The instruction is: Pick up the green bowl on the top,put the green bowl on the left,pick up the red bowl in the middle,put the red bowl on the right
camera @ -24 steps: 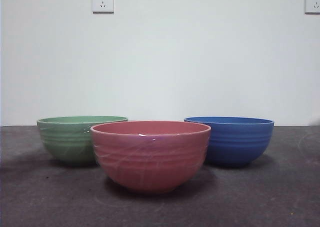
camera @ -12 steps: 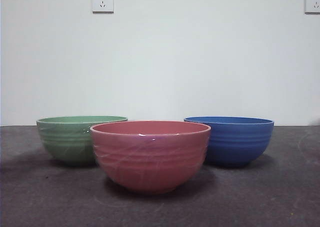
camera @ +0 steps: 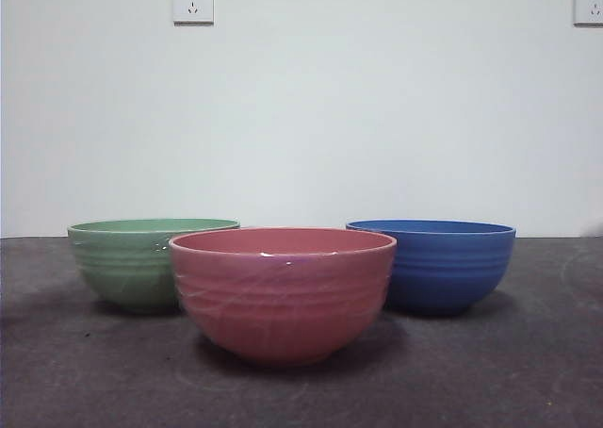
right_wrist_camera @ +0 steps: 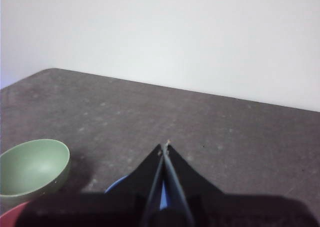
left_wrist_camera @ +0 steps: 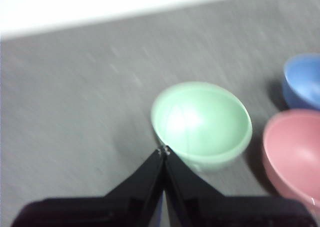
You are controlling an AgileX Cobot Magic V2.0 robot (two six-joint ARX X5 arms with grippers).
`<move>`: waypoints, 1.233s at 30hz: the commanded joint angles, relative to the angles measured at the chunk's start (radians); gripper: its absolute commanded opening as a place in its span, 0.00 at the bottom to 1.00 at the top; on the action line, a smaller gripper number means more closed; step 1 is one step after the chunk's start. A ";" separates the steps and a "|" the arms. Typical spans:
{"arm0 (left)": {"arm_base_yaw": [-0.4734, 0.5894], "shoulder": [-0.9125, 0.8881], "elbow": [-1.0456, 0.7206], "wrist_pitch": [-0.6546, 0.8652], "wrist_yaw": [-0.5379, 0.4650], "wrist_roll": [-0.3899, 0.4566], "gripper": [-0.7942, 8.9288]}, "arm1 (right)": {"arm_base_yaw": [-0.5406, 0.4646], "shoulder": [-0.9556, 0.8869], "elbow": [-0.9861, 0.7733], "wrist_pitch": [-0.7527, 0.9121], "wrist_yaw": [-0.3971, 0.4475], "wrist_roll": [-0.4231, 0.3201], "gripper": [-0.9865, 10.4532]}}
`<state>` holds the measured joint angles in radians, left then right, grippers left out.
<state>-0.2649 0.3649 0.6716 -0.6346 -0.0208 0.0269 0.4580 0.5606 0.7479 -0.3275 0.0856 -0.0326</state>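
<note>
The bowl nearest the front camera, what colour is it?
Pinkish-red, glossy with ribbed rings: the red bowl. The front view shows it best.

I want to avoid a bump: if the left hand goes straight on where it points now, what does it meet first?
Probably the green bowl: the closed left hand points at its near rim. Depth is unclear, so it may pass just above.

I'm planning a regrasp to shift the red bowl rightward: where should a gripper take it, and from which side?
Grip the red bowl by its rim, coming from above with one jaw inside and one outside. It stands upright and open, its wall is too wide to span, and its near side is clear of the green bowl and blue bowl.
</note>
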 commanded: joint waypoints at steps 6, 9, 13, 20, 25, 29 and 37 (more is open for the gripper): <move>0.146 -0.321 -0.256 0.209 -0.039 0.029 0.08 | 0.000 0.000 -0.008 -0.050 -0.001 0.013 0.09; 0.183 -0.363 -0.391 0.294 -0.023 0.027 0.08 | 0.000 0.000 -0.008 -0.080 0.000 0.013 0.09; 0.195 -0.363 -0.521 0.377 -0.013 0.025 0.08 | 0.000 0.000 -0.008 -0.115 0.000 0.013 0.09; 0.195 -0.363 -0.632 0.417 0.003 0.021 0.08 | 0.000 0.000 -0.008 -0.172 0.000 0.013 0.09; 0.195 -0.363 -0.655 0.417 0.020 0.014 0.08 | 0.000 0.000 -0.008 -0.207 0.000 0.013 0.09; 0.195 -0.363 -0.655 0.413 0.027 0.015 0.08 | 0.000 0.000 -0.008 -0.221 0.000 0.013 0.09; 0.195 -0.363 -0.655 0.414 0.026 0.015 0.08 | 0.000 0.000 -0.008 -0.239 0.000 0.013 0.09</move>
<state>-0.0734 0.0059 0.0330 -0.2234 0.0032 0.0425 0.4580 0.5613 0.7479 -0.5720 0.0856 -0.0322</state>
